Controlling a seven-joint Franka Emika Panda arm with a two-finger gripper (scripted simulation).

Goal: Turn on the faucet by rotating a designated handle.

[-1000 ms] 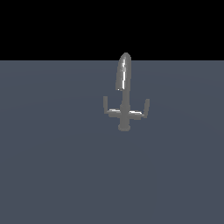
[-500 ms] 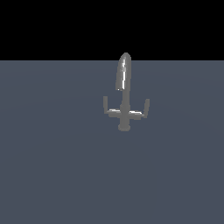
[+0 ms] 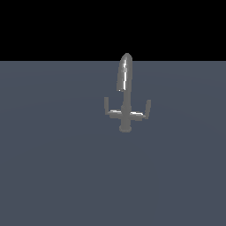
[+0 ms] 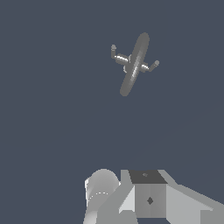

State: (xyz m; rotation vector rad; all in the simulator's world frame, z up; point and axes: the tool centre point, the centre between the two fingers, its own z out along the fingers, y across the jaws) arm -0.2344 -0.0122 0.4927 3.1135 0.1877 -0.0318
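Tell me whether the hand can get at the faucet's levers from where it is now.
Probably yes. The faucet stands alone on bare grey floor, with nothing between it and the wrist. The arm is out of the exterior view, the fingertips are not visible, and both levers stand exposed.

floor (image 3: 57,176): flat, matte slate-blue, unmarked | backdrop (image 3: 53,26): plain black band above | light: even, dim
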